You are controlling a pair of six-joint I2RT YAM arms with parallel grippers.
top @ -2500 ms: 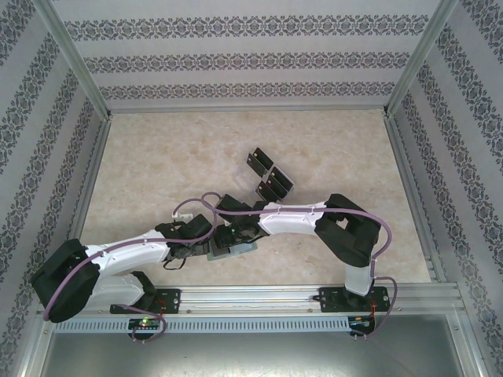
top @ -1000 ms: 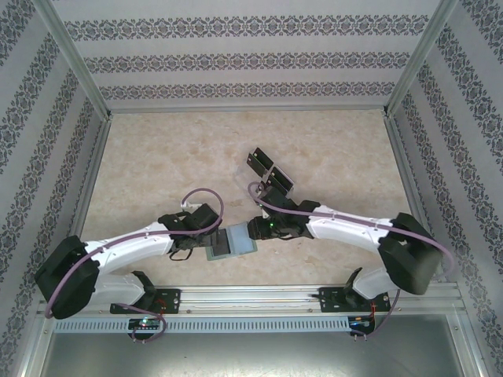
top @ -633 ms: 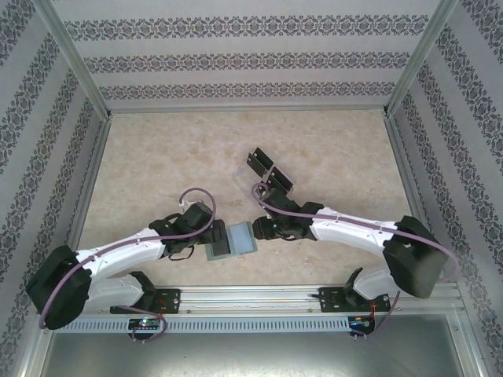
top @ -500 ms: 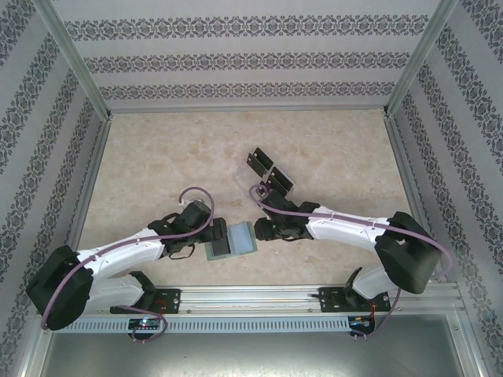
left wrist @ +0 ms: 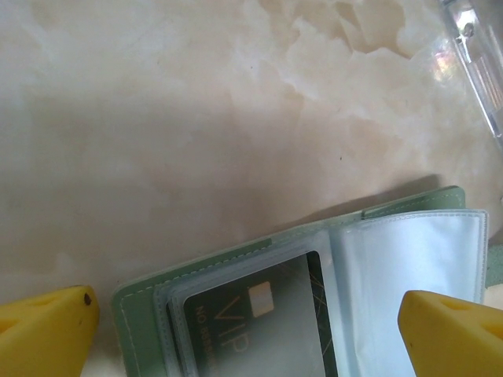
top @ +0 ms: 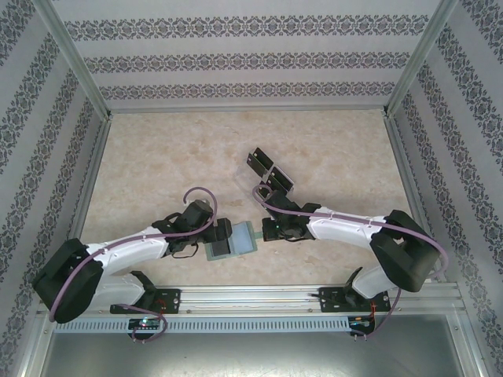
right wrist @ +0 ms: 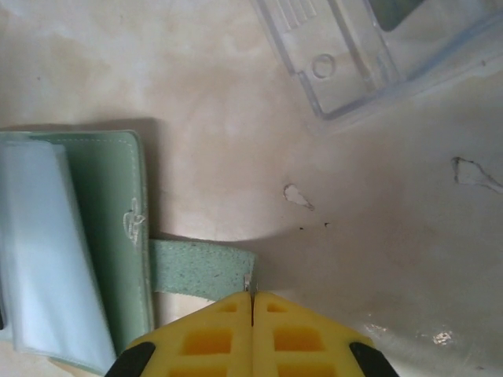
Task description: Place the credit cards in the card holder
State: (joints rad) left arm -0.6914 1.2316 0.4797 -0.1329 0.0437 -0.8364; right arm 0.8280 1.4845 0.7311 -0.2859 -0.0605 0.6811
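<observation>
Marble-patterned table (top: 157, 157), patterned walls (top: 251, 59) on three sides.

**Top view.** I see the card holder (top: 233, 239) lying open at lower centre of the frame, between the two arms. At its left edge sits the left gripper (top: 222, 233), at its right edge the right gripper (top: 259, 230). The remaining credit cards (top: 277, 182), black, are in the clear tray (top: 242, 176) just above centre, apart from the holder.

**Left wrist view.** Jaws are spread wide, one yellow fingertip (left wrist: 47, 330) in each lower corner, gripping nothing. The open holder runs along the bottom of the frame with its clear sleeves showing. One card marked VIP (left wrist: 255, 330) is already inside a sleeve. A corner of the tray shows in the upper right.

**Right wrist view.** Jaws are closed flat together at bottom centre. The holder's tab (right wrist: 200, 271) runs out from the green cover at left and ends right at the fingertips (right wrist: 212, 334). Its end is pinched between them. The tray is in the upper right.

**Judgement.** One card is in and the tab is held; I read this as the start of closing the holder. The next move calls for the right gripper to fold the holder shut by its tab.
</observation>
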